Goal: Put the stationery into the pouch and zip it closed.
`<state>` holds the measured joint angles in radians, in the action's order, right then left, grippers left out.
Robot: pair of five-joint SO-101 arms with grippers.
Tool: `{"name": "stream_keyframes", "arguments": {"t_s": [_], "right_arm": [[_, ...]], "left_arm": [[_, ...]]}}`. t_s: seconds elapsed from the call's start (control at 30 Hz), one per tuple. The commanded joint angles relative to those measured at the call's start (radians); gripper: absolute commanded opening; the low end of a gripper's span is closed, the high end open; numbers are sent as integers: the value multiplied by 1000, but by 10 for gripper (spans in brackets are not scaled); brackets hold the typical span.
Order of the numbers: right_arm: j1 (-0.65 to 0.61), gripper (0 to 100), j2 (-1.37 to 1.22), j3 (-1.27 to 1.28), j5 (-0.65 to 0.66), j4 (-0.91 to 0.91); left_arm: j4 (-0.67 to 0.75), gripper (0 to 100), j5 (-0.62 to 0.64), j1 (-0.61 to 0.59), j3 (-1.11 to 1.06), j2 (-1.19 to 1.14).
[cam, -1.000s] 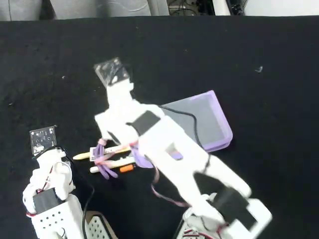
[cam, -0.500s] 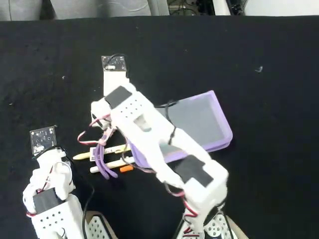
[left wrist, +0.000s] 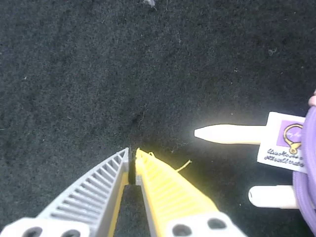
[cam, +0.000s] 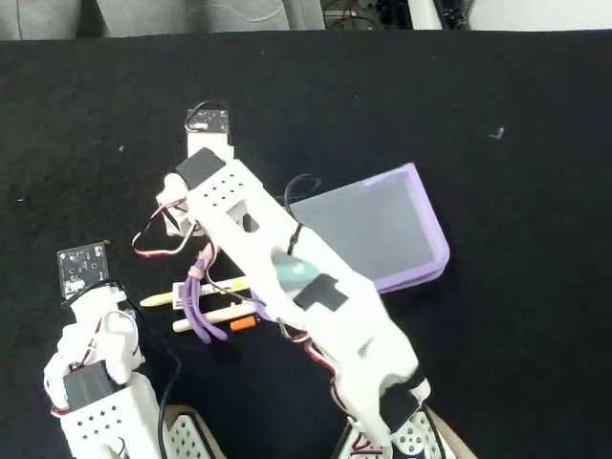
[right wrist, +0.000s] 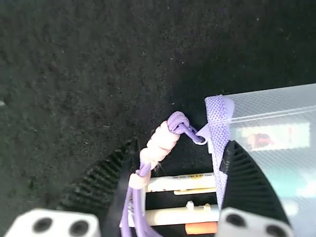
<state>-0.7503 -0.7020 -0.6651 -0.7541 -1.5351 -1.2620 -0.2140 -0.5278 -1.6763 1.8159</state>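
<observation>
The right gripper is hanging with its jaws spread wide, gripping nothing, while the braided zip cord and a corner of the purple pouch are sitting between its fingers. The pouch is lying just right of the middle of the black table, with the pens lying outside it at its 8 o'clock. The left gripper is sitting pinched shut on nothing, at the pens' 8 o'clock.

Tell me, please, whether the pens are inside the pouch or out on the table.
Out: the pens lie on the black table beside the pouch's corner, not inside it.
</observation>
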Motion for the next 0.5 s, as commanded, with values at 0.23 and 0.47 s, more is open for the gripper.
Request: {"name": "stream_keyframes", "arguments": {"t_s": [0.23, 0.47], "right_arm": [[-72, 265, 2, -243, -78, -183], [-117, 265, -13, -242, -157, -183]], "left_arm": [[-8, 30, 2, -10, -24, 2], [-8, 30, 2, -15, -24, 2]]}}
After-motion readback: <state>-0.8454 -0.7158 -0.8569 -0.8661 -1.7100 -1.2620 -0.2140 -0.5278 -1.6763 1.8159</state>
